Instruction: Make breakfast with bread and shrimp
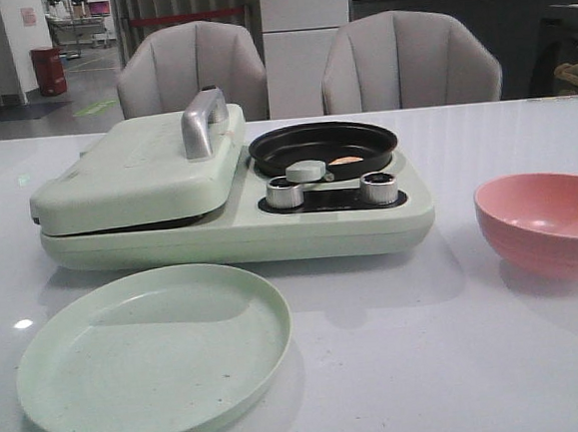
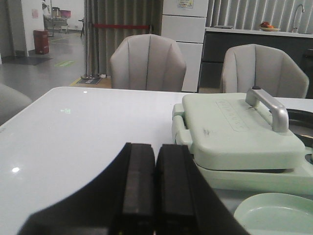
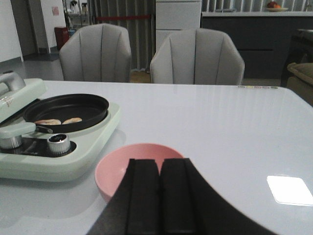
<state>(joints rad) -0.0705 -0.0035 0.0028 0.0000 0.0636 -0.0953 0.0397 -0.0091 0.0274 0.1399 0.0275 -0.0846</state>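
Two shrimp (image 3: 61, 121) already lie in the small black frying pan (image 3: 68, 110) of the pale green breakfast maker (image 1: 239, 215), well ahead of the right gripper (image 3: 160, 196) and off to its left; that part of the cooking looks started. The right gripper's fingers are pressed together on nothing, just on the near side of the pink bowl (image 3: 132, 164), which appears to be empty. The left gripper (image 2: 155, 188) is likewise closed and empty, with the maker's grill lid (image 2: 234, 129) ahead and to its right; the lid is shut under its silver handle (image 2: 269, 105). No bread is visible in any view, so whether slices sit under the lid cannot be told. The green plate (image 1: 150, 362), just to the right of the left gripper, is bare, so plating the bread and shrimp appears to remain.
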